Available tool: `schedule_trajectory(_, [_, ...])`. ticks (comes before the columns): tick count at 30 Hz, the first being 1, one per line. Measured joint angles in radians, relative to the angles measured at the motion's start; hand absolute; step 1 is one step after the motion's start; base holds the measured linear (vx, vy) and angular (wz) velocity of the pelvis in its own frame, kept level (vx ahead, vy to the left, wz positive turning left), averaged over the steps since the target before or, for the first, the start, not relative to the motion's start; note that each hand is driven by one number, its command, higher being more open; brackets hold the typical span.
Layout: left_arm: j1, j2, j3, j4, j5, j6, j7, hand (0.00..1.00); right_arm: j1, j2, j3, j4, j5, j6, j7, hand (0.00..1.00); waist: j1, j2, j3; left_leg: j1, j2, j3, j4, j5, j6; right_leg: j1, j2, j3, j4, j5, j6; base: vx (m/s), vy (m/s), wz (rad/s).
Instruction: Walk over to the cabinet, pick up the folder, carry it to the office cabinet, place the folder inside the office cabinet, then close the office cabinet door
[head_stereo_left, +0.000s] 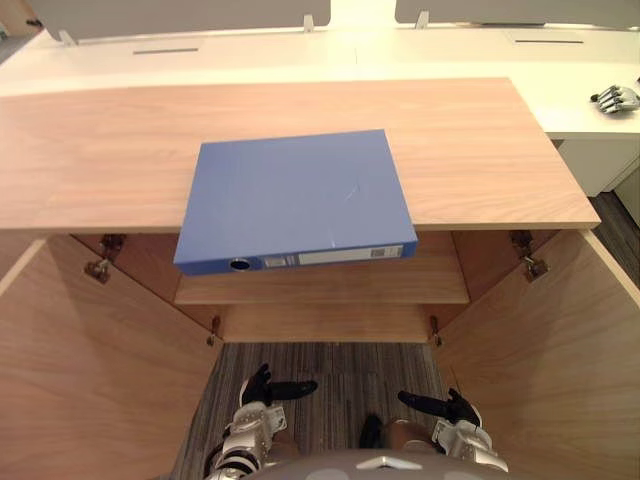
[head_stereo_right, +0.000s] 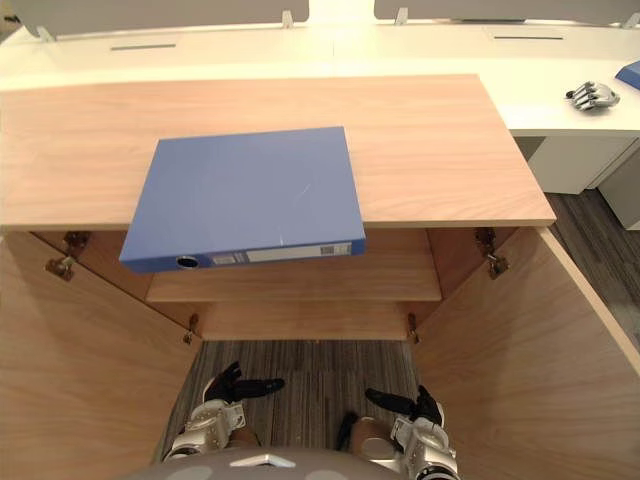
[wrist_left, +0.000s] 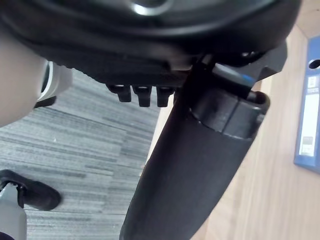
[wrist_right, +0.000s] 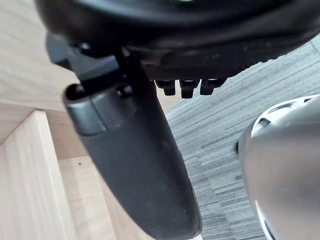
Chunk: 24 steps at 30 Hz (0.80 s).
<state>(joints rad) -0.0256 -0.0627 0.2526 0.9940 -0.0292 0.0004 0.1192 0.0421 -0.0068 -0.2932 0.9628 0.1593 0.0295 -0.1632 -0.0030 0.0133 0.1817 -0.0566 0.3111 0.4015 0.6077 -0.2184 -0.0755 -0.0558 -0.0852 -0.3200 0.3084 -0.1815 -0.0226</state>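
**Blue lever-arch folder (head_stereo_left: 295, 195) lies flat on the wooden cabinet (head_stereo_left: 100, 150), well above and ahead of both empty hands.**

The left hand (head_stereo_left: 258, 387) and right hand (head_stereo_left: 452, 408) hang low over the grey carpet (head_stereo_left: 340, 365), fingers loose, thumbs pointing toward each other, gripping nothing. The folder's spine juts past the cabinet top's front edge, over the gap between the hands. The left door (head_stereo_left: 90, 380) and right door (head_stereo_left: 540, 370) stand open, one outside each hand, with a wooden shelf (head_stereo_left: 320, 287) ahead of both.

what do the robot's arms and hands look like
The left arm and right arm are silver-grey with rounded wrist sections. The left hand and right hand are dark, almost black, each with a thick thumb beside a row of slimmer fingers.
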Motion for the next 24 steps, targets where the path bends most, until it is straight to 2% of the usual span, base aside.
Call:
schedule_trajectory(1, [0.000,0.000,0.000,0.000,0.000,0.000,0.001,1.00,0.000,0.000,-0.001,0.000,0.000,0.000,0.000,1.00,0.000,0.002,-0.001,-0.001,-0.006,0.011,-0.054,0.003,0.005,0.007,0.000,0.002,-0.007,0.002,0.004,0.10,0.143,-0.18])
schedule_trajectory(2, [0.001,0.000,0.001,0.001,0.000,0.000,0.001,1.00,0.001,0.000,-0.001,-0.005,0.000,0.001,-0.001,1.00,0.002,0.006,-0.005,-0.001,-0.024,0.018,-0.176,0.022,0.013,0.009,0.000,0.010,-0.010,0.002,0.016,0.13,0.189,-0.24])
schedule_trajectory(3, [0.003,-0.002,0.003,0.007,0.000,0.001,0.001,1.00,0.001,0.001,-0.006,-0.005,0.000,0.001,-0.002,1.00,0.004,0.014,-0.014,0.007,-0.050,0.022,-0.282,0.062,0.011,0.005,0.000,0.027,-0.007,0.001,0.031,0.15,0.199,-0.20])
schedule_trajectory(5, [0.007,0.004,0.007,0.012,0.001,0.001,0.003,1.00,0.008,0.015,-0.021,-0.007,0.000,0.004,-0.002,1.00,0.001,-0.014,-0.032,0.035,-0.094,0.031,-0.356,0.088,0.021,0.009,-0.014,0.042,-0.045,0.021,0.058,0.18,0.147,-0.10])
schedule_trajectory(7, [0.009,0.009,0.007,0.013,0.001,0.003,0.003,1.00,0.013,0.020,-0.021,-0.005,0.000,0.004,-0.001,1.00,0.002,-0.019,-0.035,0.063,-0.110,0.049,-0.387,0.090,0.023,0.037,-0.020,0.050,-0.086,0.041,0.068,0.17,0.146,-0.14])
schedule_trajectory(9, [0.026,0.015,0.006,0.014,0.011,0.003,-0.001,1.00,0.018,0.021,-0.021,-0.004,0.000,0.004,0.000,1.00,0.001,-0.014,-0.044,0.136,-0.138,0.077,-0.445,0.092,0.025,0.092,-0.024,0.076,-0.140,0.057,0.083,0.14,0.154,-0.29])
schedule_trajectory(13, [0.049,0.023,-0.010,0.017,0.041,0.005,-0.011,1.00,0.021,0.012,-0.022,0.016,-0.001,0.003,0.002,1.00,0.000,-0.004,-0.070,0.179,-0.164,0.091,-0.506,0.108,0.024,0.114,-0.022,0.103,-0.177,0.071,0.084,0.07,0.061,-0.16])
schedule_trajectory(15, [0.047,0.040,-0.042,0.032,0.041,0.006,-0.015,1.00,0.017,0.008,-0.021,0.040,-0.002,0.003,0.002,1.00,0.001,0.001,-0.073,0.196,-0.167,0.085,-0.538,0.121,0.016,0.132,-0.012,0.110,-0.211,0.088,0.081,0.05,-0.015,-0.07])
schedule_trajectory(19, [0.052,0.050,-0.073,0.033,0.039,0.007,-0.016,1.00,0.016,-0.006,-0.021,0.075,-0.002,0.003,0.001,1.00,0.002,0.005,-0.077,0.221,-0.172,0.071,-0.575,0.136,0.022,0.151,-0.002,0.123,-0.246,0.106,0.079,0.00,-0.032,-0.10])
schedule_trajectory(24, [0.081,0.054,-0.081,-0.026,0.033,0.007,0.013,1.00,0.018,-0.018,-0.018,0.083,-0.002,0.002,-0.003,1.00,-0.002,0.006,-0.078,0.224,-0.187,0.007,-0.590,0.138,0.023,0.182,-0.006,0.108,-0.292,0.130,0.087,-0.05,-0.008,0.09])
